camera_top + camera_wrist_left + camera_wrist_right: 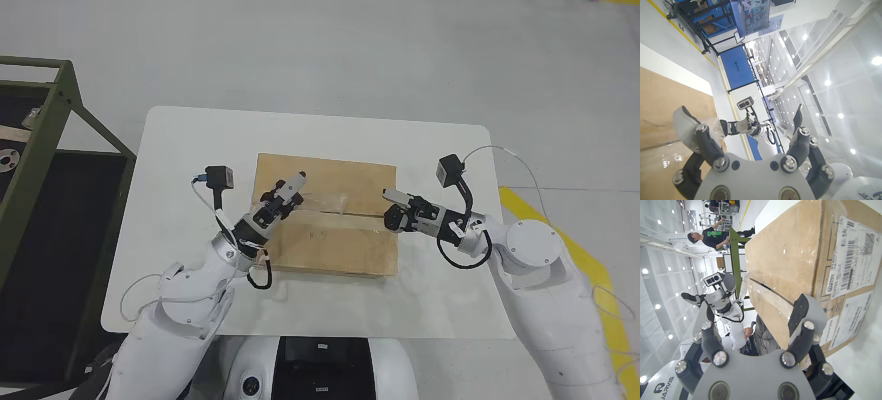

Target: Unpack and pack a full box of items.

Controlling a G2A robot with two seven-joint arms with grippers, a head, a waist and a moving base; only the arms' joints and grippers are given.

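A closed cardboard box (325,215) lies in the middle of the white table (190,160). Glossy clear tape runs along its top seam (770,289), and shipping labels (853,262) cover one side. A loose strip of tape (743,285) stands up at the seam's far end. My left gripper (290,192) (742,113) hangs open over the box's left top, tilted upward, with nothing between its fingers. At the box's right end, level with the seam, my right gripper (392,212) (751,302) is open, with one finger pad (799,311) close to the box's top edge.
A dark green metal frame cart (55,110) stands off the table's left side. Bare white tabletop lies in front of and behind the box. A yellow floor line (560,235) runs to the right of the table.
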